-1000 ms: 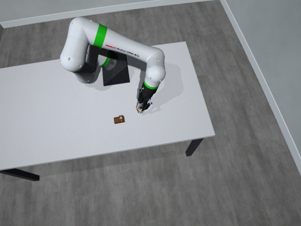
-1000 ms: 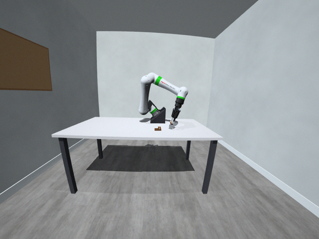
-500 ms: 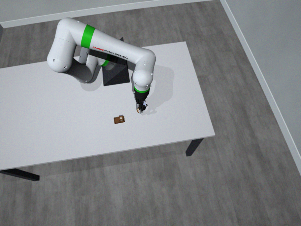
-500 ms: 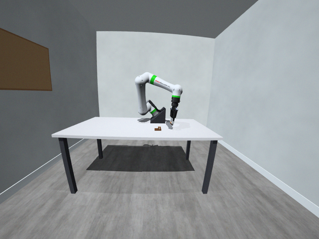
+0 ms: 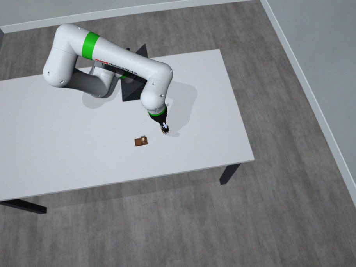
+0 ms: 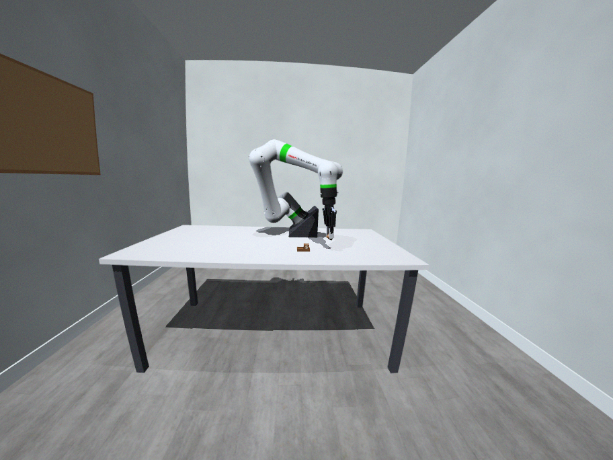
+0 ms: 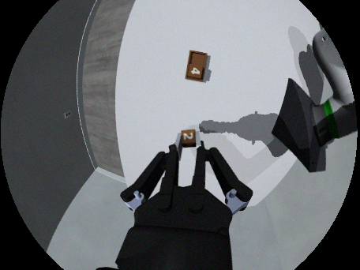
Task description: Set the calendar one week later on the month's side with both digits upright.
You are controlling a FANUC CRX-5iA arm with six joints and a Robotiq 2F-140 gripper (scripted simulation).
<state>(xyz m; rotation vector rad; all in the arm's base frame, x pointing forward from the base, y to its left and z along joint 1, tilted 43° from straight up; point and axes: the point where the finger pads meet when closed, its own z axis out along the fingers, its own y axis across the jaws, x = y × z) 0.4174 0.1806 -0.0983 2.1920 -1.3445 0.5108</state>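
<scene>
My gripper (image 7: 189,137) is shut on a small brown cube (image 7: 188,137) that shows a white 2 toward the wrist camera. It hangs almost straight down, just above the table, in the top view (image 5: 164,130) and the exterior view (image 6: 329,236). The brown calendar tray (image 5: 140,141) lies flat on the table to the left of the gripper, apart from it. It holds the other cube (image 7: 196,70), with a white 4 on top, at one end. The tray's other half looks empty. The tray also shows in the exterior view (image 6: 302,248). The month's name is too small to read.
The arm's dark base (image 5: 133,83) stands on the table behind the tray. The table's right edge (image 5: 238,114) and front edge (image 5: 129,179) are some way off.
</scene>
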